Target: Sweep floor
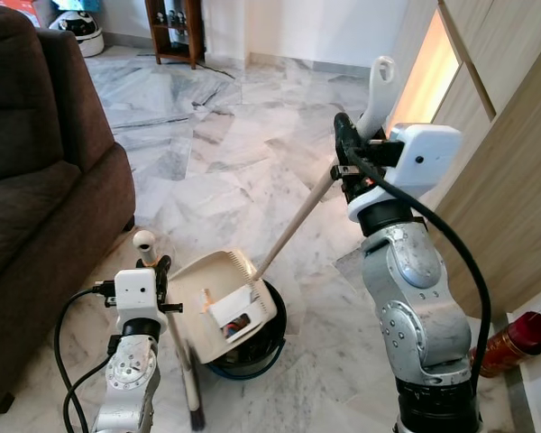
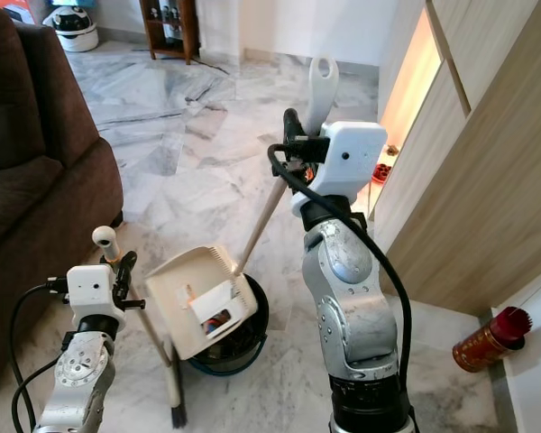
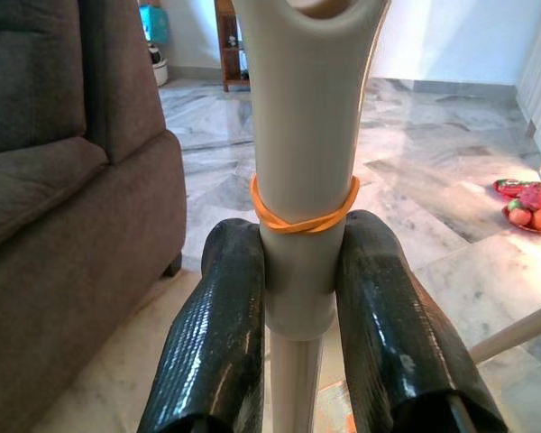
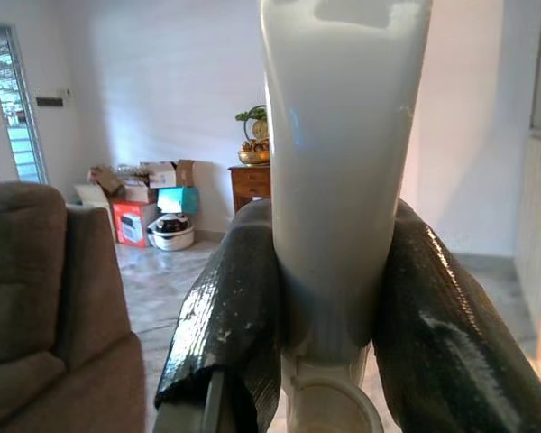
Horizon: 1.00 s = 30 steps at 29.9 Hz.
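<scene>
My left gripper (image 1: 160, 271) is shut on a short beige broom handle (image 1: 144, 242), low at my left. The broom's stick (image 1: 182, 356) runs down to dark bristles (image 1: 197, 419) on the marble floor. In the left wrist view the black fingers (image 3: 218, 334) clamp the handle (image 3: 307, 180) just below an orange rubber band. My right gripper (image 1: 344, 149) is raised and shut on the long white dustpan handle (image 1: 298, 221). The cream dustpan (image 1: 218, 293) tilts over a black bin (image 1: 261, 347), with a white wrapper (image 1: 237, 317) at its lip.
A brown sofa (image 1: 45, 180) stands close on my left. Wooden cabinet doors (image 1: 514, 180) line the right side, with a red can (image 1: 509, 343) on the floor by them. A dark shelf (image 1: 176, 27) stands far back. A plate of fruit (image 3: 527, 194) lies on the floor.
</scene>
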Tool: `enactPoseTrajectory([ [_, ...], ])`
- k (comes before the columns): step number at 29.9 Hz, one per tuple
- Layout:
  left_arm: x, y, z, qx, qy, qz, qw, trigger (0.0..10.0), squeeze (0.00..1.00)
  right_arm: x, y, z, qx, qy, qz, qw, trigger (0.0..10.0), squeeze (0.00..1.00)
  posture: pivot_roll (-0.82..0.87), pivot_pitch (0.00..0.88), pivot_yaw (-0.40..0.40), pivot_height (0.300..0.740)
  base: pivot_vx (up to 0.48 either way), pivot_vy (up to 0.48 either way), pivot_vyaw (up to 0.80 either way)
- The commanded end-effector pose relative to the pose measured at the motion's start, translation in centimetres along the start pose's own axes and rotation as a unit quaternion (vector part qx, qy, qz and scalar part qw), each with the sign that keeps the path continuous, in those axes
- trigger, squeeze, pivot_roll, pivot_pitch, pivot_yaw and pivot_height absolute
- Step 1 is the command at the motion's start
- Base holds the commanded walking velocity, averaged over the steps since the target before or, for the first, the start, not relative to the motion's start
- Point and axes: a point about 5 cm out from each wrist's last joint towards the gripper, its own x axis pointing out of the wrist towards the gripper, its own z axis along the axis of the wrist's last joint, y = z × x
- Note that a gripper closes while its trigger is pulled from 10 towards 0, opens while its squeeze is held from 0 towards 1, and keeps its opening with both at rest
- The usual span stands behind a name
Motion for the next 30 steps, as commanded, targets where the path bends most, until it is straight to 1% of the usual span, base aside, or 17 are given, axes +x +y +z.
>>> enactPoseTrajectory([
  [1,0.0,0.0,0.4,0.000,-0.015,-0.005,1.000,10.0,0.00,-0.1,0.4,1.8,-0.006,-0.051,0.008,0.999,10.0,0.00,0.09,0.100,-0.041,0.740,0.000,0.000,0.00],
  [2,0.0,0.0,0.4,0.000,-0.015,-0.004,1.000,10.0,0.00,-0.2,0.5,1.8,-0.014,-0.058,0.014,0.998,10.0,0.00,0.09,0.101,-0.041,0.740,0.000,0.000,0.00],
  [5,0.0,0.0,0.4,0.000,-0.015,-0.004,1.000,10.0,0.00,-0.3,0.7,1.9,-0.020,-0.065,0.018,0.998,10.0,0.00,0.09,0.104,-0.041,0.740,0.000,0.000,0.00],
  [8,0.0,0.0,0.5,0.000,-0.015,-0.005,1.000,10.0,0.00,-0.4,1.3,2.3,-0.033,-0.081,0.033,0.996,10.0,0.00,0.09,0.107,-0.039,0.740,0.000,0.000,0.00],
  [12,0.0,0.0,0.5,0.001,-0.016,-0.006,1.000,10.0,0.00,-0.5,1.8,2.5,-0.027,-0.093,0.039,0.995,10.0,0.00,0.09,0.113,-0.038,0.740,0.000,0.000,0.00],
  [16,0.0,0.0,0.5,0.002,-0.017,-0.007,1.000,10.0,0.00,-0.8,2.8,3.2,-0.015,-0.120,0.049,0.991,10.0,0.00,0.09,0.116,-0.037,0.740,0.000,0.000,0.00],
  [19,0.0,-0.1,0.6,0.006,-0.019,-0.011,1.000,10.0,0.00,-0.9,3.4,3.5,-0.015,-0.131,0.060,0.989,10.0,0.00,0.09,0.117,-0.037,0.740,0.000,0.000,0.00],
  [23,0.0,-0.3,0.6,0.009,-0.020,-0.015,1.000,10.0,0.00,-1.1,3.9,3.8,-0.015,-0.145,0.067,0.987,10.0,0.00,0.09,0.120,-0.035,0.740,0.000,0.000,0.00],
  [30,0.0,-0.4,0.7,0.012,-0.023,-0.022,0.999,10.0,0.00,-1.5,4.8,3.7,-0.024,-0.151,0.092,0.984,10.0,0.00,0.09,0.124,-0.034,0.740,0.000,0.000,0.00],
])
